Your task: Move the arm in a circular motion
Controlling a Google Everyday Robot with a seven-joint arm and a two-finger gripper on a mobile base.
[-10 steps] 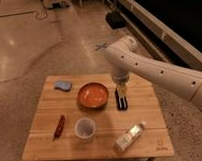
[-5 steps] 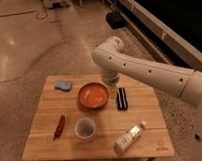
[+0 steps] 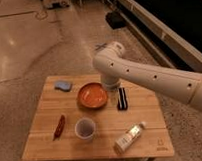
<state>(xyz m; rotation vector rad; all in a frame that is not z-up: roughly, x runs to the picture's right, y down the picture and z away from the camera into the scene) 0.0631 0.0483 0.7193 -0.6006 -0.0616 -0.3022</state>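
Gripper point(image 3: 113, 92) hangs at the bowl's 3 o'clock rim, hidden behind the arm point(image 3: 144, 76). Arm has swung further left since earlier. Orange bowl point(image 3: 92, 95) looks empty; the cup's point(image 3: 84, 129) contents are unclear. Black bar point(image 3: 122, 98) at bowl's 3 o'clock.

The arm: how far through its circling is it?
Done so far: the arm has swung left, its big joint going from above the black bar to the edge of the orange bowl. In hand: the gripper hangs between bowl and bar, over the wooden table. Left: probably most of the loop, since only a short leftward arc shows, with no return yet.
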